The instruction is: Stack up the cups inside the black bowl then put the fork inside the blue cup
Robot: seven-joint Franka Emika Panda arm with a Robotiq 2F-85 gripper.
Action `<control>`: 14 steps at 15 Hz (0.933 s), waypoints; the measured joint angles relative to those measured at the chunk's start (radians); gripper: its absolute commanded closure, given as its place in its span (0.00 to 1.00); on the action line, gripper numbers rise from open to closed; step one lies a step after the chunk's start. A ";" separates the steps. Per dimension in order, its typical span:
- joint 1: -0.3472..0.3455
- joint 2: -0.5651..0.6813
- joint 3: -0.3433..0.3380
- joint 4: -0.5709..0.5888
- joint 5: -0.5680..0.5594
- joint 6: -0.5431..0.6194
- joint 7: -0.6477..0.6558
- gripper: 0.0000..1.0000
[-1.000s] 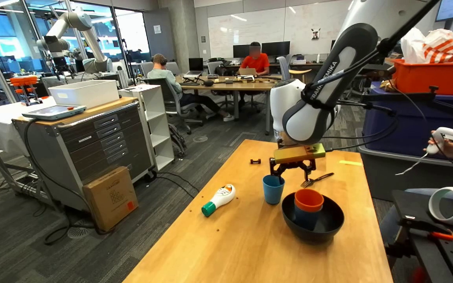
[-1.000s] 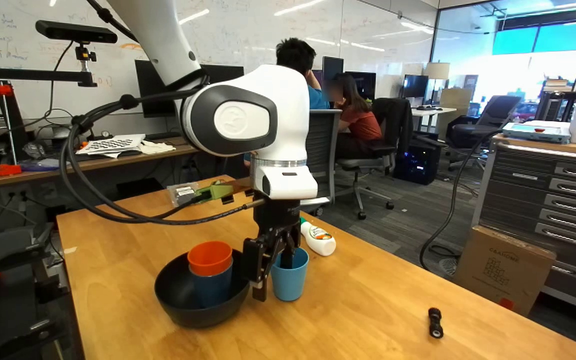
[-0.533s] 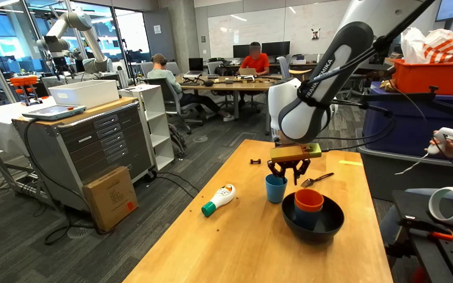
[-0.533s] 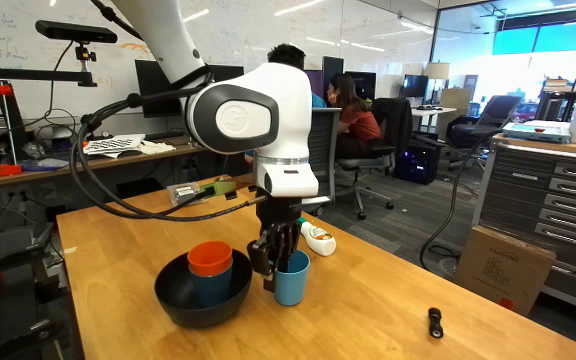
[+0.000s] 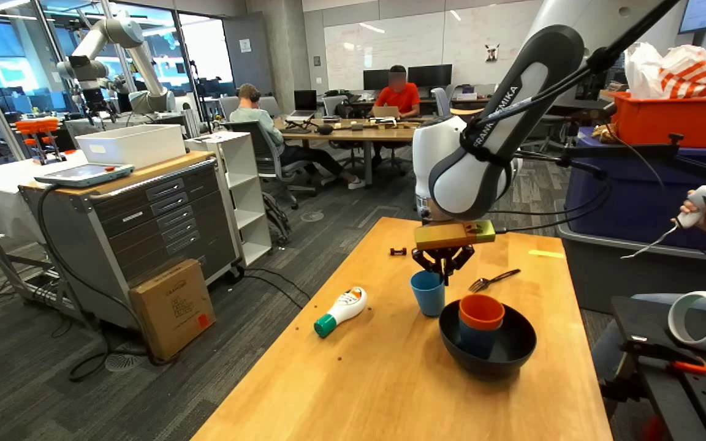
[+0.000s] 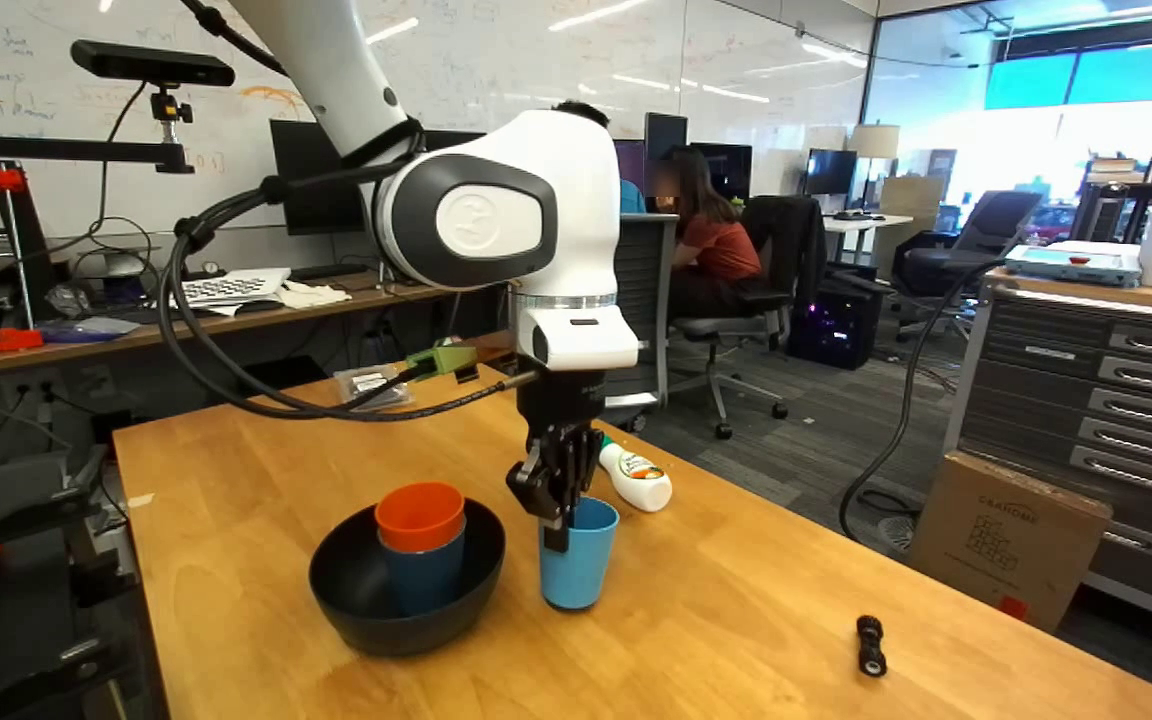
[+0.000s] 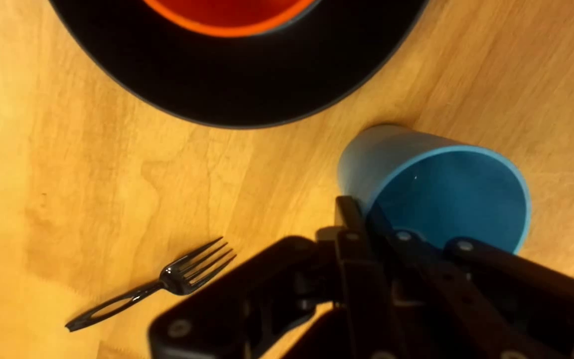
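Stacking is, by my judgement, more than half done: the orange cup [image 6: 420, 517] sits nested in the navy cup [image 6: 423, 578], and the pair stands upright inside the black bowl [image 7: 239, 92], near the jaws and ahead of them in the wrist view. What seems left is to set the blue cup [image 5: 429, 296] into that stack and then put the black fork [image 7: 171, 279] inside it. Neither is done yet; the cup being handled suggests that the third stacking step is under way.

The blue cup is right at the jaws, outside the bowl. The gripper [image 7: 364, 209] has its fingers drawn together on one side of that cup, one inside and one outside, pinching the wall between them just below the rim. In both exterior views the cup appears to lean a little; whether its base touches the wooden tabletop [image 5: 383, 380] I cannot tell. The fork lies flat on the wood, apart from the jaws on the outer finger's side, tines pointing roughly toward them.
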 measured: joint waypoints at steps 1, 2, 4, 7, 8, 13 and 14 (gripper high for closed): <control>0.005 0.000 -0.003 0.000 0.000 0.000 0.000 0.99; 0.009 0.000 -0.006 0.000 0.000 0.000 0.001 0.99; 0.016 -0.004 -0.012 -0.002 0.000 0.000 0.001 0.99; 0.025 -0.035 -0.017 -0.022 0.000 0.002 0.001 0.99; 0.029 -0.053 -0.017 -0.034 0.000 0.005 0.001 0.99; 0.050 -0.189 -0.016 -0.141 -0.001 0.009 -0.009 0.99; 0.054 -0.224 -0.014 -0.168 -0.003 0.012 -0.016 0.99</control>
